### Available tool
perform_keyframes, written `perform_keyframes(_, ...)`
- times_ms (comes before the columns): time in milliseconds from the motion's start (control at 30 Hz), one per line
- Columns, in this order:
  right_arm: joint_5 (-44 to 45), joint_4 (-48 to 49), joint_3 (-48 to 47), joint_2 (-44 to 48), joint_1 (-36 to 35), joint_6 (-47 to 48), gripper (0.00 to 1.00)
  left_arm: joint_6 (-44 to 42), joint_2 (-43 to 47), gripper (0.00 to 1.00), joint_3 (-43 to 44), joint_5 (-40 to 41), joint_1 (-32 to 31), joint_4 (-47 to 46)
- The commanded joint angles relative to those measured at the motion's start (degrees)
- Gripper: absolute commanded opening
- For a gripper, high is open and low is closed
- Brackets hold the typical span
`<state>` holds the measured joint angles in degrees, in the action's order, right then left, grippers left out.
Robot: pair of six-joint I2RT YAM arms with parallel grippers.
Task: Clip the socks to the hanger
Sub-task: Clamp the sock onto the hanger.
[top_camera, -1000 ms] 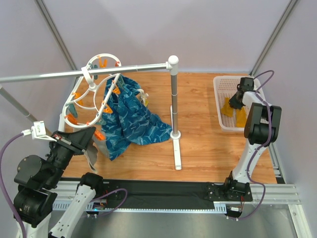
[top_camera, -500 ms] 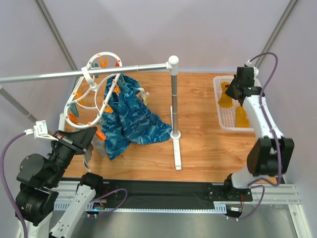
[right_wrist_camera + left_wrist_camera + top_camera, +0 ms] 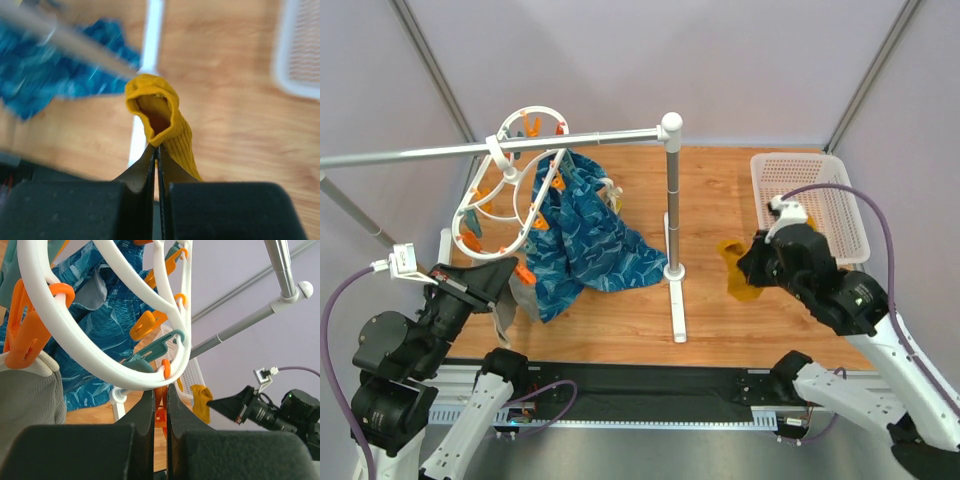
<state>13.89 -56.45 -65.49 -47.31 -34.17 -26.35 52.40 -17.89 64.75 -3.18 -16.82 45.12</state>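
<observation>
The right wrist view is smeared: the blue cloth (image 3: 35, 80), the stand's white foot and the basket (image 3: 300, 60) are only soft shapes. What stays sharp there is the right claw (image 3: 156, 150), pressed together on the fold of a mustard sock (image 3: 165, 125) whose open cuff faces the camera. From above, the right arm covers the basket's near edge, so what lies there is hidden, and the claw itself is mostly lost behind its wrist. In the left wrist view the left claw (image 3: 160, 392) is closed to a slit on an orange clip (image 3: 160, 412) hanging from the hanger (image 3: 95, 357). Only a strip of that clip shows, and the hanger's upper rings are cut off by the frame. A grey garment (image 3: 25, 405) fills the lower left corner.

Half a second ago the right claw held the sock above the basket at the far right. Now the sock hangs in the air over the counter (image 3: 720, 190), near the foot of the rail (image 3: 470, 148) stand. The left arm and the tilted hanger have kept their place.
</observation>
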Motion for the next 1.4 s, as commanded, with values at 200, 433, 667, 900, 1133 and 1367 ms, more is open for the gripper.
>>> perform_keyframes(200, 3.0, 4.9, -5.7, -12.7, -48.2, -6.4, 0.00, 0.4, 0.0, 0.00, -1.8, -6.9, 0.1, 3.8)
perform_keyframes(433, -4.5, 10.0, -20.4, -27.5, -50.8, -0.3, 0.00, -2.7, -1.9, 0.00, -2.4, -15.5, 0.1, -0.3)
perform_keyframes(667, -7.7, 0.0, -40.2, -40.1, -50.9, 3.8, 0.00, -6.9, -2.1, 0.00, -1.6, -17.6, 0.1, 0.2)
perform_keyframes(900, -9.1, -8.8, -57.0, -51.4, -50.0, 5.3, 0.00, -10.6, -2.7, 0.00, -1.0, -17.5, 0.1, 1.5)
perform_keyframes(1133, -12.6, -6.7, -57.3, -53.0, -47.3, 5.3, 0.00, -12.1, -1.7, 0.00, -1.7, -18.7, 0.1, 0.3)
perform_keyframes(1367, -16.2, -7.6, -61.3, -55.5, -43.6, 5.9, 0.00, -13.7, -1.2, 0.00, -2.8, -18.6, 0.1, 0.4)
